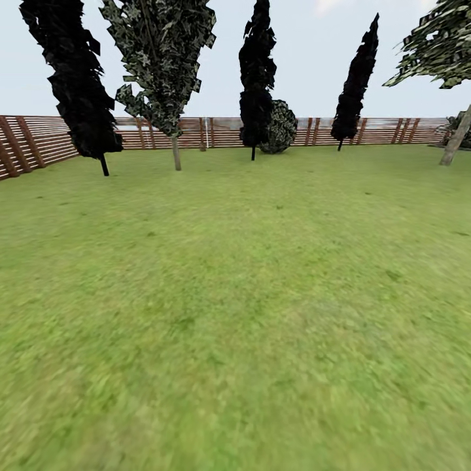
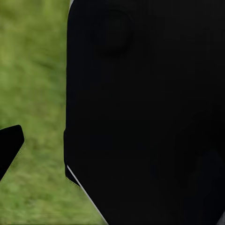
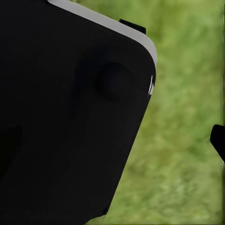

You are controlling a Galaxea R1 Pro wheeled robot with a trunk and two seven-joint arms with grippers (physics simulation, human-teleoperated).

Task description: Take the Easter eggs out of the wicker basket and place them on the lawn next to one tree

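The lawn (image 1: 235,314) spreads flat and green to a brown slatted fence (image 1: 39,140) under a pale sky. Along the far edge stand black, thin-trunked trees (image 1: 78,85), a round dark bush (image 1: 280,127), and two pale-trunked trees: one at mid-left (image 1: 175,152), one leaning at the right edge (image 1: 454,140).

Task items: I see no basket and no eggs on this stretch of grass, so their location cannot be stated from here. I judge I am in transit or searching, with the pale-trunked trees as candidate drop points.

My fingers: in the left wrist view a large black body panel (image 2: 150,117) blocks most of the frame, with one dark fingertip (image 2: 8,145) at the edge against blurred grass. The right wrist view is likewise blocked by a black, grey-edged panel (image 3: 70,122), with a dark tip (image 3: 219,140) at the margin. I cannot tell how far either set of fingers is parted, nor whether anything is held.

Handling judgement: eggs of this kind should be light, rigid, smooth and prone to rolling; I would grip across the widest middle, gently. The basket's open weave should be stiff but light, and may tip if snagged.
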